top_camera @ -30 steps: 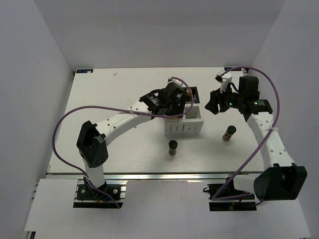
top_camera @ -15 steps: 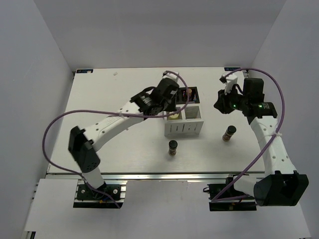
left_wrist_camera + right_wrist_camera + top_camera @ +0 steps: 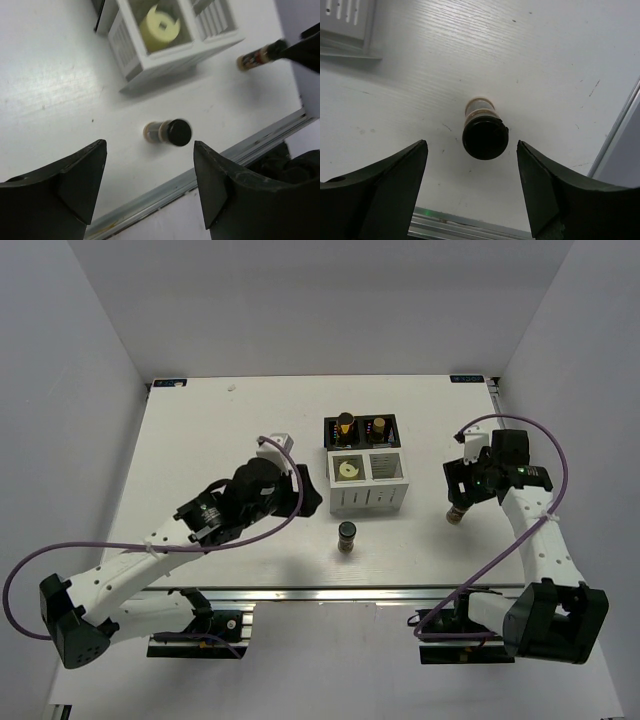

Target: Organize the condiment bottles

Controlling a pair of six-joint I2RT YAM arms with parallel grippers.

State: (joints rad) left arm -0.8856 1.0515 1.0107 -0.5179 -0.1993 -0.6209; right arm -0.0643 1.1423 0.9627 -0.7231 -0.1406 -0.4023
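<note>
Since one second ago the left arm has drawn back from over the box [image 3: 368, 502] to the table [image 3: 220, 430] on the box's near-left side. The right arm has moved back and down over the right jar [image 3: 457, 512].

Left gripper [image 3: 303, 495]: jaws spread wide, holding nothing and touching nothing. In its wrist view the fingers [image 3: 75, 185] frame the middle jar [image 3: 167, 132], which stands free on the table in front of the box, clear of both fingers.

Right gripper [image 3: 458, 488]: jaws spread wide, holding nothing. In its wrist view the right jar [image 3: 485, 132] stands upright on the table and shows in the gap between the fingers [image 3: 385, 195]. No contact with either finger is visible. In the overhead view this gripper sits just behind and above the jar, to the right of the box.

Box contents:
- The left tall bottle [image 3: 344, 425] and the right tall bottle [image 3: 379, 426] stand upright side by side in the two rear black compartments.
- The cream bottle [image 3: 349, 468] stands in the front-left white compartment.
- In the overhead view nothing can be seen in the front-right white compartment.

Both short jars are on the table outside the box, well apart from each other.
</note>
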